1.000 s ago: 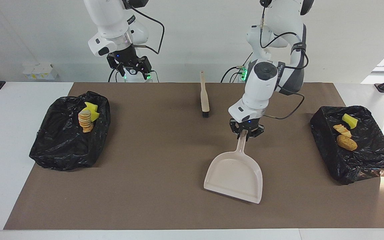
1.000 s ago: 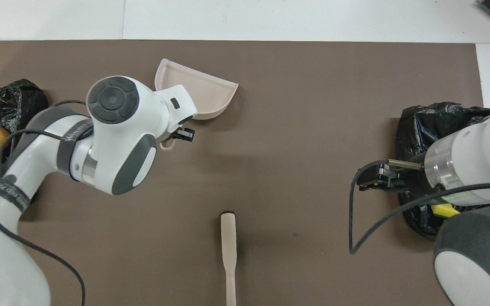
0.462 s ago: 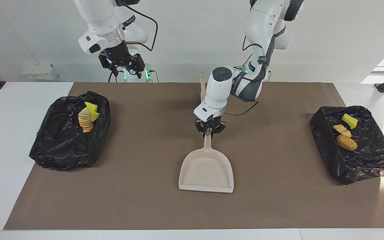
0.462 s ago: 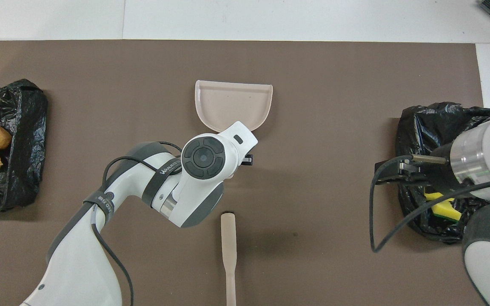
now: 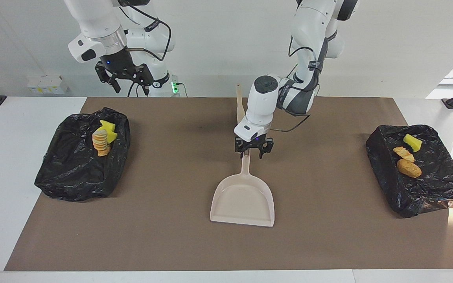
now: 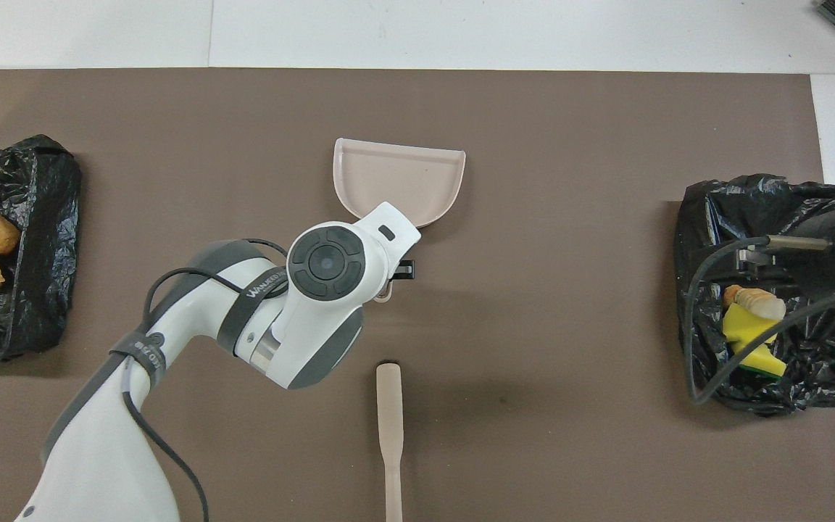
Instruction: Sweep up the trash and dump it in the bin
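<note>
Since the trash (image 5: 104, 138) (image 5: 406, 156) already lies in the two black-lined bins (image 5: 73, 177) (image 5: 427, 188), well apart from either claw, the sponge bits and crumbly lumps look light, soft and best scooped. Left gripper (image 5: 253, 151) stands wide over the dustpan (image 5: 243, 200) handle; right gripper (image 5: 124, 80) waits open above one bin; the brush (image 6: 389, 428) obstructs nothing.

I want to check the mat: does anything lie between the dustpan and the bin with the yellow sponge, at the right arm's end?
No. The facing view shows only bare mat between dustpan and bin.
</note>
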Tool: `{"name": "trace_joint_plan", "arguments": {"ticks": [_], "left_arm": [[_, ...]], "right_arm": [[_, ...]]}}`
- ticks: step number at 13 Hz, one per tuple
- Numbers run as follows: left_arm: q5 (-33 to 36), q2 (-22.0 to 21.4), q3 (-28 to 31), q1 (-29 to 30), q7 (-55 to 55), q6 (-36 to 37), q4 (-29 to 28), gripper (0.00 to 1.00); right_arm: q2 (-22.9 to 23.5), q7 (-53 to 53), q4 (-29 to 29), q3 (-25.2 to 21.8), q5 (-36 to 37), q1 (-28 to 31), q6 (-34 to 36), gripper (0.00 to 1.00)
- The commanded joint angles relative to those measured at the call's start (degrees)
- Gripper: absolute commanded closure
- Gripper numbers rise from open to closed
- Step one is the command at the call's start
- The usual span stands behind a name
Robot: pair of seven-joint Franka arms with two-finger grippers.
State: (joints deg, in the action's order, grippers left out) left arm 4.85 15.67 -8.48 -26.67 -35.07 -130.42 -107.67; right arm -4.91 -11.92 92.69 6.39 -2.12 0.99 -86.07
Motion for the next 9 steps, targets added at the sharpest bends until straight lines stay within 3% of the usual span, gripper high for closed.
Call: {"name": "trace_joint_plan", "arguments": {"ticks": [1,3,5,9], "left_arm": [[-0.11,-2.49,0.05,3.54,2.8,5.94,2.36,0.0],[-0.11,-2.75,0.05,6.97,6.31,9.73,5.61,0.0],[-0.54,-2.84,0.13,10.92,9.22,12.81,9.04,0.0],[-1.16,-4.86,-0.13,19.18,19.75,16.5,10.37,0.0]], "right_arm": [[2.18,2.51,-3.74,-4.17,3.51,-4.75,0.9,0.0],[3.58,2.51,-5.58,-6.73,3.52,-6.53,1.34,0.0],[5.78,2.51,-9.44,-6.48,3.43,-5.66,3.1,0.0],[6.49,2.51,-10.86,-5.43,3.17,-2.85,3.72,0.0]]}}
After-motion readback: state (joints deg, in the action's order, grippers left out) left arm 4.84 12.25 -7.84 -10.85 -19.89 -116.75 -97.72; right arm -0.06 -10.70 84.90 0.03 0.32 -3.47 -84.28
